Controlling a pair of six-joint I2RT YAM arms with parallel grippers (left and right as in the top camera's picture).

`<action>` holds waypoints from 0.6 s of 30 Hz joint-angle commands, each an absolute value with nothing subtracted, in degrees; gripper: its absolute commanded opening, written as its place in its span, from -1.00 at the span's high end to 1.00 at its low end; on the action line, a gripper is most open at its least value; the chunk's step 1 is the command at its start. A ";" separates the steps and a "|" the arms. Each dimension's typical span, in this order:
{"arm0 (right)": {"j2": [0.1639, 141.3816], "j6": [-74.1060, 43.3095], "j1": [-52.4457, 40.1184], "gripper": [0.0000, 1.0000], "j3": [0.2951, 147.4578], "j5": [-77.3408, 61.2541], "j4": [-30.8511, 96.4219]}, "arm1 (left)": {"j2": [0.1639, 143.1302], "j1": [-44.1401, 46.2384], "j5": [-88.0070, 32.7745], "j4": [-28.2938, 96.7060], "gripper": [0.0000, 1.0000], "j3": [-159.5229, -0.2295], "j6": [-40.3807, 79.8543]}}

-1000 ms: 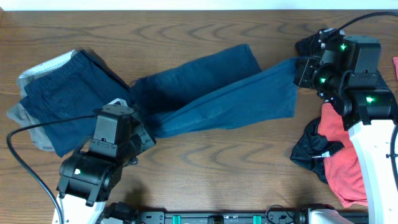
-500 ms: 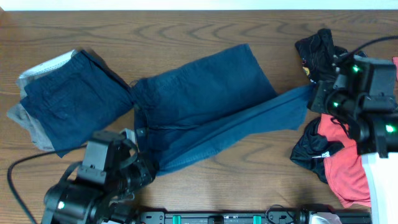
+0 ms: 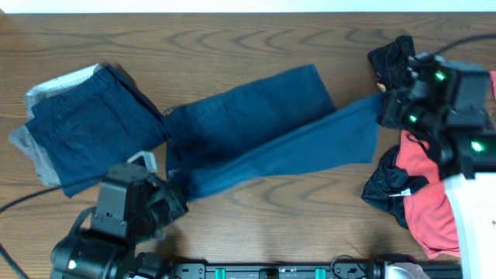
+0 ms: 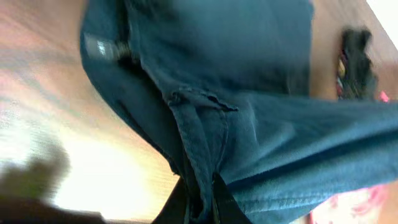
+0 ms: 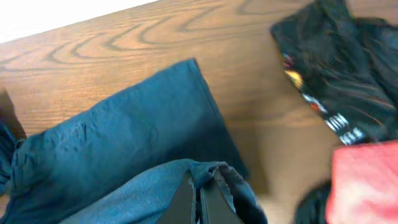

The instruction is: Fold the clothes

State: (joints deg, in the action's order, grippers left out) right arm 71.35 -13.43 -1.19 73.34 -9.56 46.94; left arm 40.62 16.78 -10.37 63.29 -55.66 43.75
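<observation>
Spanning both arms' fingers [image 4: 176, 205]: navy shorts [image 3: 256, 128].

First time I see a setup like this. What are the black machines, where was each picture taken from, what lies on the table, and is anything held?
These are two robot arms, each ending in a two-finger gripper, at a wooden table. The wide picture looks straight down from above; the other two come from a camera on each wrist, looking along its fingers. Across the middle lies a dark blue garment with two legs. The left gripper pinches its left end, the right gripper pinches a leg end. At the picture's left, a folded navy piece sits on a grey one. At the right lie a black patterned piece and a red one.
</observation>
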 commanded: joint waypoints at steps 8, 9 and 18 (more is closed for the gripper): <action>85.21 -9.15 -5.10 0.98 74.39 -1.74 30.83 | 57.01 16.29 11.66 53.08 0.88 -55.57 45.52; 86.63 -9.15 -5.10 0.98 74.39 -1.74 29.78 | 59.57 16.25 11.97 51.35 0.88 -55.57 45.52; 95.83 -9.15 -5.28 0.98 74.39 -2.00 23.94 | 76.66 11.11 12.69 39.62 0.87 -55.57 45.54</action>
State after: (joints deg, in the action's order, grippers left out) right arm 94.26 -10.11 -5.50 73.34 -7.07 25.39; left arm 73.60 13.72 7.05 40.32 -55.66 45.21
